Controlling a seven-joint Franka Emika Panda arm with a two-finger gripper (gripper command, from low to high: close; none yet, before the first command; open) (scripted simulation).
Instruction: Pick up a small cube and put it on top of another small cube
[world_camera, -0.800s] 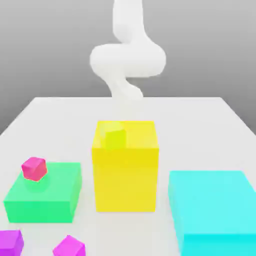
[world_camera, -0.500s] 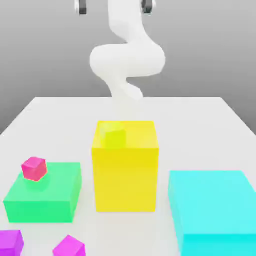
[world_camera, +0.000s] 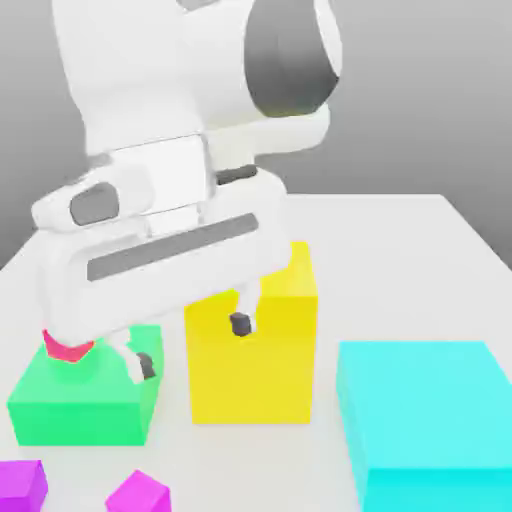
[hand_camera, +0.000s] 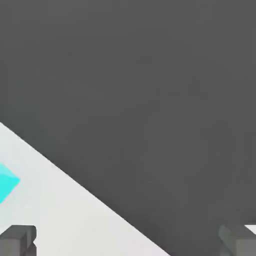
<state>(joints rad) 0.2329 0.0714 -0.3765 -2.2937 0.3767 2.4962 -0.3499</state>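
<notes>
My gripper (world_camera: 192, 345) hangs close to the exterior camera, between the tall yellow block (world_camera: 255, 375) and the green block (world_camera: 80, 405). It is open, the dark fingertips (world_camera: 240, 323) spread wide with nothing between them. In the hand view the gripper (hand_camera: 127, 244) also stands wide open, with a fingertip (hand_camera: 17, 240) at each lower corner. A small pink cube (world_camera: 65, 349) on the green block peeks out from under the hand. Two small magenta cubes (world_camera: 20, 483) (world_camera: 138, 494) lie on the table in front. The hand hides the top of the yellow block.
A large cyan block (world_camera: 430, 420) stands on the exterior view's right, and its corner (hand_camera: 6, 182) appears in the hand view. The white table (world_camera: 420, 250) stretches behind it. The arm's white body (world_camera: 160, 130) covers the upper left of the exterior view.
The arm has swung from far back down toward the camera. The hand now sits in front of the yellow and green blocks, covering the small yellow-green cube seen earlier on the yellow block.
</notes>
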